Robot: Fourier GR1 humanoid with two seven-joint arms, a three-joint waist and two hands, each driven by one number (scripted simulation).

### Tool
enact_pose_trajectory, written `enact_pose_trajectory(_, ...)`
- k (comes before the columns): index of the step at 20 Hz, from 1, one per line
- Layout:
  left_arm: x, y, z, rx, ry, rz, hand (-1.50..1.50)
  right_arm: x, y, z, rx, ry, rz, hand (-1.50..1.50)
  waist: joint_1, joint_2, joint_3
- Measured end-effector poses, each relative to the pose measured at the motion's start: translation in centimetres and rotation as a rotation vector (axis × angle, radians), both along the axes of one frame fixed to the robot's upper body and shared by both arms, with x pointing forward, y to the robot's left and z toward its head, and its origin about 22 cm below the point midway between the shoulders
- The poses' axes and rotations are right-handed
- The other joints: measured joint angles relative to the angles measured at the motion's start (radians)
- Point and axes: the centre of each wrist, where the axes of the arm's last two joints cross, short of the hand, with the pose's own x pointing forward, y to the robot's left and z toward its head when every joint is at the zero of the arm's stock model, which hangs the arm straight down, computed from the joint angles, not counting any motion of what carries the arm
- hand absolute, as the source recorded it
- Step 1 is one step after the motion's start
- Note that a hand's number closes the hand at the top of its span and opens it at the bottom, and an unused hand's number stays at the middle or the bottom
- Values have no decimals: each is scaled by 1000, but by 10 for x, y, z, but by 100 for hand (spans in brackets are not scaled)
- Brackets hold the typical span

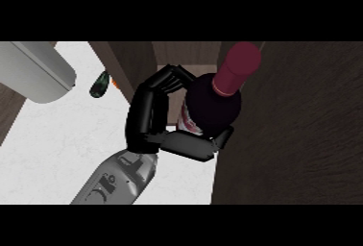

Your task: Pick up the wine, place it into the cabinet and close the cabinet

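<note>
Your grey forearm (pixel 120 180) rises from the lower edge, and its right hand (pixel 152 113) is curled round the wine bottle (pixel 212 103), thumb under its side. The bottle stands nearly upright at the cabinet's (pixel 297 120) open edge, cap (pixel 236 67) toward you. Watch that dark wall: if you swing in too fast, the bottle may clip it, though the clearance is hard to judge here.

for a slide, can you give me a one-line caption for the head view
Hand curled round the wine bottle, holding it at the open wooden cabinet.
</note>
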Motion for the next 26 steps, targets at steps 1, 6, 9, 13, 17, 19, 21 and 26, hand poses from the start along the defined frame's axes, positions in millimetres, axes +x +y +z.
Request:
enact_pose_trajectory(1, 3, -2, -3, 3, -5, 5, 150, 1, 1, 1, 3, -3, 4, -150, 0, 0, 0)
enact_pose_trajectory(6, 7, -9, -18, -5, 12, 29, 150, -1, 2, 1, 5, 6, 8, -150, -4, 0, -1)
enact_pose_trajectory(9, 12, -11, -24, -26, 20, 44, 150, -1, 3, 0, 2, 2, 11, -150, -4, 1, 0)
enact_pose_trajectory(13, 17, -10, -42, -53, 27, 54, 150, 0, 2, 2, -3, -3, 6, -150, -5, 2, -1)
enact_pose_trajectory(17, 21, -9, -57, -41, 32, 73, 150, -2, 4, -1, 2, 5, 19, -150, -4, 1, 0)
enact_pose_trajectory(19, 24, -8, -65, -16, 30, 85, 150, -2, 1, 0, -8, 2, 5, -150, -4, 1, 0)
enact_pose_trajectory(21, 25, -7, -75, 16, 30, 99, 150, -2, 0, -1, -12, 3, 1, -150, -3, 1, 0)
enact_pose_trajectory(26, 34, -5, -94, 61, 19, 130, 150, 0, -2, 1, -9, -7, -13, -150, -3, 2, 0)
